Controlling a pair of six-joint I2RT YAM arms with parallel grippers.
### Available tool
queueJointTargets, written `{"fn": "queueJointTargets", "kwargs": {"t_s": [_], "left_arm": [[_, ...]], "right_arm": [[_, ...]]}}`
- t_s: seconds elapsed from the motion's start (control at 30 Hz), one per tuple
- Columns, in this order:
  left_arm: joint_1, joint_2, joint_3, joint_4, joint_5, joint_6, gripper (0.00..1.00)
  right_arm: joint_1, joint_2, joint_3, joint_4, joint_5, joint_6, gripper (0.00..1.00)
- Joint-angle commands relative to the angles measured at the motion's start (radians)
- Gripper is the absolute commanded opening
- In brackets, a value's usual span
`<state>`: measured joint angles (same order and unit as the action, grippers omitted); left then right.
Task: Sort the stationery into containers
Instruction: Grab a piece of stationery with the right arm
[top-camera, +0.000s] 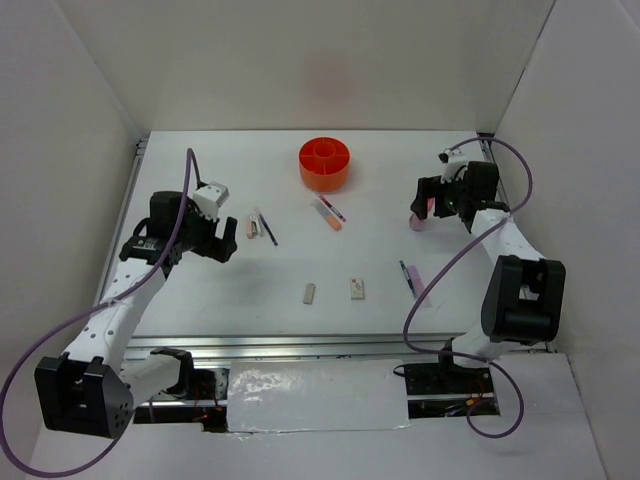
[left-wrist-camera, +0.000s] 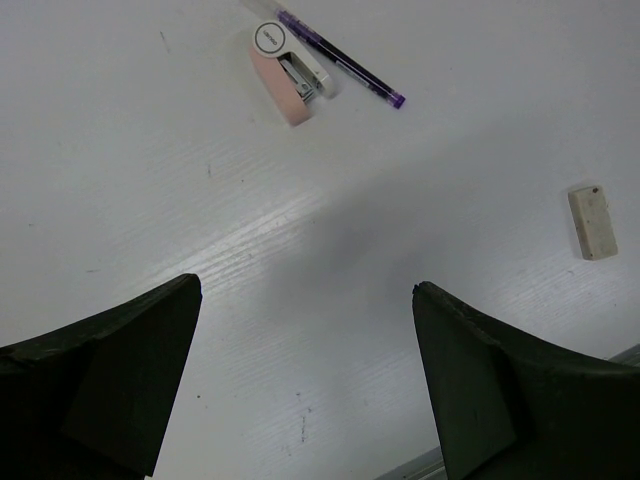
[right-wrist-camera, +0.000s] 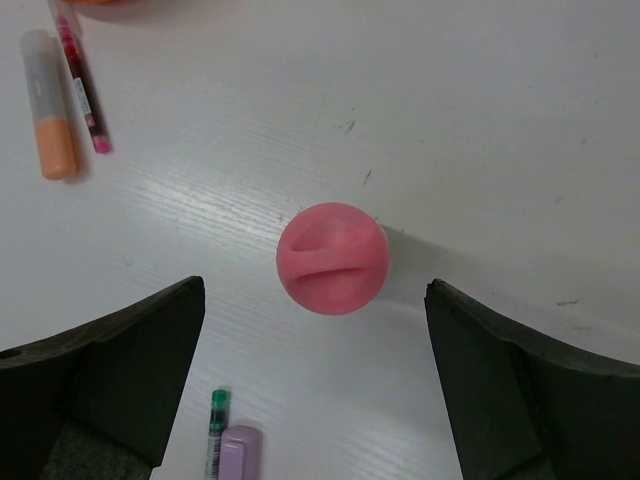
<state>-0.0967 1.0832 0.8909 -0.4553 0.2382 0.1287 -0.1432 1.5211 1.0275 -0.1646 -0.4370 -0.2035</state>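
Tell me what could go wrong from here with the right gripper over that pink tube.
The pink glue-stick tube seems to stand on end between the open fingers of the right gripper; an off-centre close could tip it and send it rolling.
A green pen and a lilac item lie close to one finger; coming down could nudge them.
The orange tub has inner dividers; a tube released onto one might bounce out.
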Motion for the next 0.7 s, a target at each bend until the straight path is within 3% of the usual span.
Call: {"fn": "queueJointTargets", "kwargs": {"t_s": [0.0,0.27,0.67], "left_arm": [[0.0,0.009,0.039,0.03,0.038,0.014,0.99],[0.002,0.021,0.013,0.04,0.055,0.014,0.99],[0.002,0.043,0.022,0.033,0.064,0.022,0.99]], "right_arm": [[-0.004,0.022,0.006,0.089,-0.006,-0.022,0.96],[-0.004,0.06,0.0,0.122,-0.006,-0.051,0.92],[-0.002,0.12,0.063,0.094,-0.005,-0.031,0.67]]}}
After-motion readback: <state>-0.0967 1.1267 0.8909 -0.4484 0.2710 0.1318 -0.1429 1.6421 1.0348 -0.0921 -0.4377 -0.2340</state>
